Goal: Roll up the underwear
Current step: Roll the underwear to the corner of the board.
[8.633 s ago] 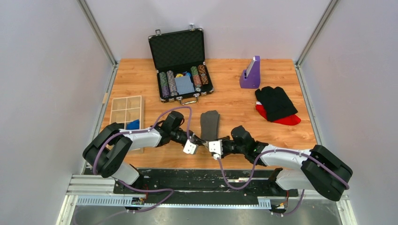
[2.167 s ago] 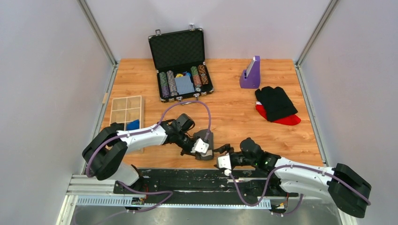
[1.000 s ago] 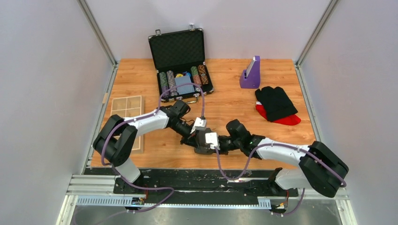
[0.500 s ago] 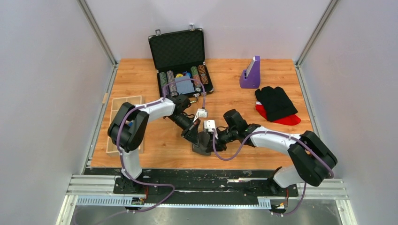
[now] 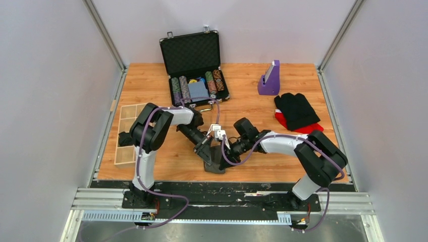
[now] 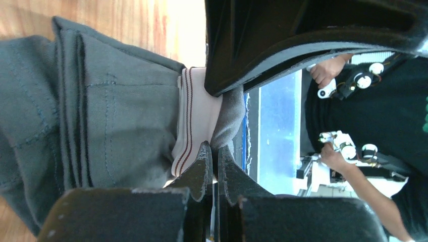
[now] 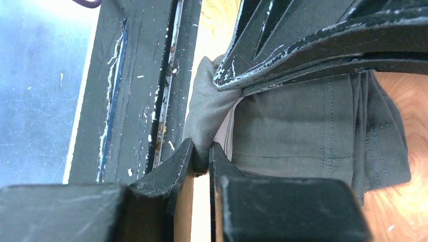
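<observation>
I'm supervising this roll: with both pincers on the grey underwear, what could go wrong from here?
1. The left pincer and right pincer each pinch only a thin bit of the underwear, so it may slip free.
2. The pincers sit very close together and could knock each other.
3. The cloth lies at the near edge of the table and might be dragged off.

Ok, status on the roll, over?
Left gripper and right gripper both shut on the underwear. It lies bunched in folds near the table's front edge. Chip case, black garment far off.
</observation>
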